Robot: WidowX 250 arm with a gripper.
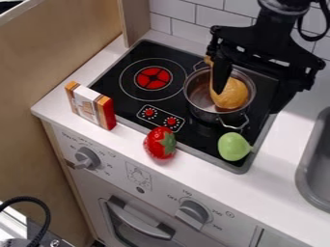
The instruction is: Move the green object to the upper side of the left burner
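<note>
Green object (234, 146) lies on the black cooktop (193, 134) close to its front corner, below the hand (248, 101) in the view and apart from it. The hand hangs over the metal pot (200, 110) with its fingers spread wide, and a yellow-orange piece (233, 95) sits in the pot beneath it. Off to the hand's left in the view is the red-centred burner (153, 78), with a red strawberry (158, 144) lower down by the cooktop's front edge and a striped box (90, 106) farther out on the white tabletop (263, 179).
</note>
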